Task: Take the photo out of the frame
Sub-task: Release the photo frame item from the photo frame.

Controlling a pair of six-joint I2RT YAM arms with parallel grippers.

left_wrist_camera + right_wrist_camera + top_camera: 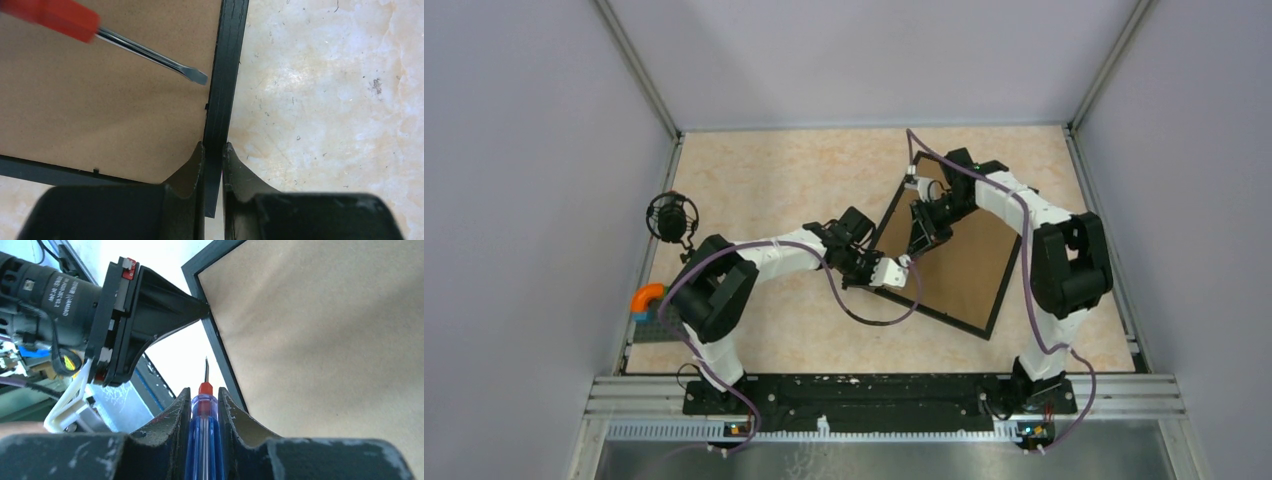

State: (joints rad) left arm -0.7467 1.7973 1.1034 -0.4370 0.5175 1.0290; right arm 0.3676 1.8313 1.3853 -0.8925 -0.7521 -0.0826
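Left gripper (pixel 214 147) pinches the frame (pixel 227 50) edge — right gripper (pixel 200 393) grips screwdriver (pixel 202 440).

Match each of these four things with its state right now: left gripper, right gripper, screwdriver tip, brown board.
Column 1
1. left gripper
2. right gripper
3. screwdriver tip
4. brown board

Column 2
A. faces up inside the frame
B. clamps the frame's black edge
C. grips the screwdriver
D. points at the frame's inner edge

Pairs: 1-B, 2-C, 3-D, 4-A
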